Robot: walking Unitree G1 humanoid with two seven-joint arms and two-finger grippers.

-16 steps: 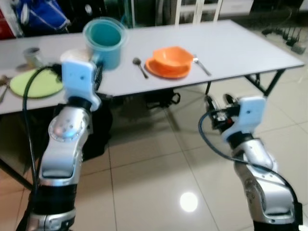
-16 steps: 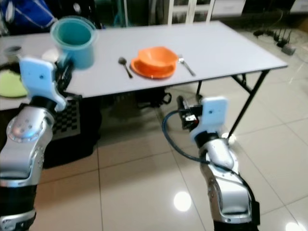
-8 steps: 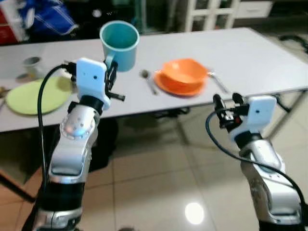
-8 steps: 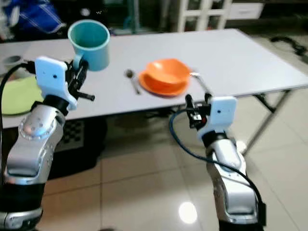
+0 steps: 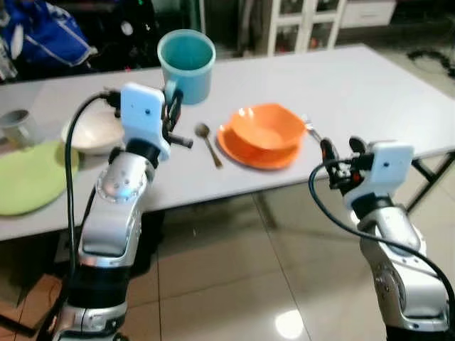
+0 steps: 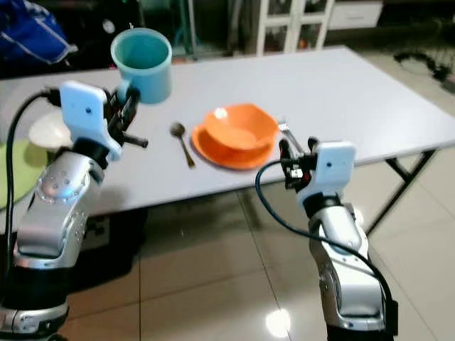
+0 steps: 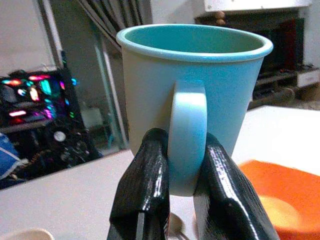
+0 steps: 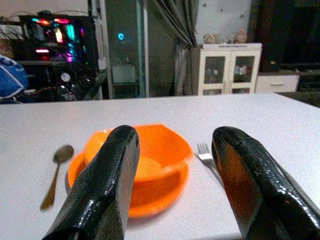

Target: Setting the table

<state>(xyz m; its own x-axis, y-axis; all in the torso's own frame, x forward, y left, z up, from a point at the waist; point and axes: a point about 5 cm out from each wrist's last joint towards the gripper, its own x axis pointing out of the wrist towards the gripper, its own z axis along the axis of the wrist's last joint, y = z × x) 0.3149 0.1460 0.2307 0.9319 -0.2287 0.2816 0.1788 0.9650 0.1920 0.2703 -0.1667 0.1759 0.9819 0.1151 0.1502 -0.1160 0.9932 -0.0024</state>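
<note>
A teal mug point(image 5: 186, 57) hangs upright above the white table point(image 5: 370, 78), with my left gripper point(image 7: 182, 165) shut on its handle. An orange bowl point(image 5: 264, 128) sits on an orange plate point(image 5: 242, 153) near the table's front edge. A spoon point(image 5: 207, 143) lies to the plate's left and a fork point(image 5: 311, 130) to its right. My right gripper point(image 5: 341, 147) stands open at the table's front edge, just right of the fork. In the right wrist view its left finger covers part of the orange bowl point(image 8: 145, 155).
A white bowl point(image 5: 92, 131), a green plate point(image 5: 28, 177) and a grey cup point(image 5: 18, 128) sit on the table's left part. A table leg point(image 5: 426, 167) stands at the right over the tiled floor. A white cabinet point(image 5: 313, 18) is behind the table.
The whole view has shifted and the table looks nearer, so the camera moved. The mug stays in my left gripper. My right gripper has barely moved.
</note>
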